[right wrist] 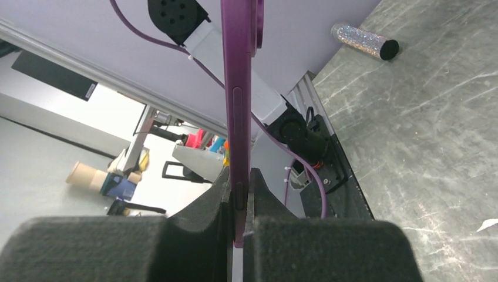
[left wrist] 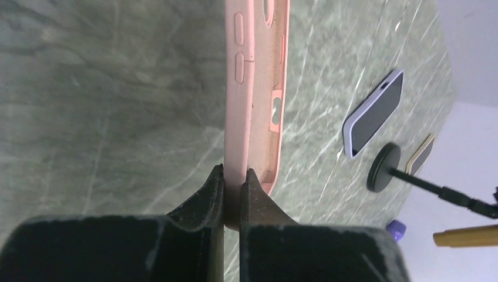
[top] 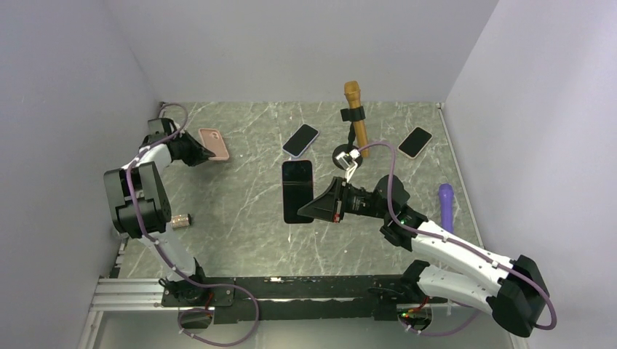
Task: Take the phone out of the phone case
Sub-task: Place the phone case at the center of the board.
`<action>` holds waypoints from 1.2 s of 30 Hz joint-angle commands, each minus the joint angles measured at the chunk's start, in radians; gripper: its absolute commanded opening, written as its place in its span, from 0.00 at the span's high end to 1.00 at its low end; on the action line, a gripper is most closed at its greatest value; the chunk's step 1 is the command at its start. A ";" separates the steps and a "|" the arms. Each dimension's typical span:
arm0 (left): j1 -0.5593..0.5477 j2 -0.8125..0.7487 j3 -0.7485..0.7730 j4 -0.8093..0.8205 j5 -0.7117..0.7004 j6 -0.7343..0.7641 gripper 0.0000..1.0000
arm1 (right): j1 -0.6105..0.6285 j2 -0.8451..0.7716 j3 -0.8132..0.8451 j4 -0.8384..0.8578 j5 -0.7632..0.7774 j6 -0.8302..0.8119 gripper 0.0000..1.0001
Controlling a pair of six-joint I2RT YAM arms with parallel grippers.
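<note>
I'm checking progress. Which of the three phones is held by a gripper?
The purple phone with the big dark screen, clamped in the right gripper. The lavender-cased phone and the beige-cased phone lie flat on the table farther back.

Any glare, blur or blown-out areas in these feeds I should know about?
Top external: evenly lit and sharp, only soft shadows, no glare on the phone screen. Left wrist: pink case crisp; left end effector, close to the lens, dark and soft. Right wrist: the room behind is partly washed out; right end effector blurred.
</note>
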 commanded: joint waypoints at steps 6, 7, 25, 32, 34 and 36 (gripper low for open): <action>0.032 0.071 0.042 0.375 -0.113 -0.393 1.00 | 0.003 -0.060 0.054 -0.008 0.030 -0.037 1.00; 0.032 0.081 0.031 0.406 -0.142 -0.451 1.00 | 0.003 -0.062 0.052 -0.011 0.034 -0.036 1.00; -0.107 0.335 0.267 0.513 -0.402 -0.863 1.00 | -0.001 -0.065 0.084 -0.109 0.053 -0.056 1.00; -0.128 0.424 0.458 0.401 -0.348 -0.730 1.00 | 0.001 -0.076 0.086 -0.136 0.075 -0.071 1.00; -0.131 0.433 0.394 0.496 -0.329 -0.807 0.95 | 0.001 -0.069 0.086 -0.131 0.071 -0.069 1.00; -0.135 0.452 0.355 0.574 -0.301 -0.862 0.65 | 0.000 -0.065 0.082 -0.117 0.068 -0.060 1.00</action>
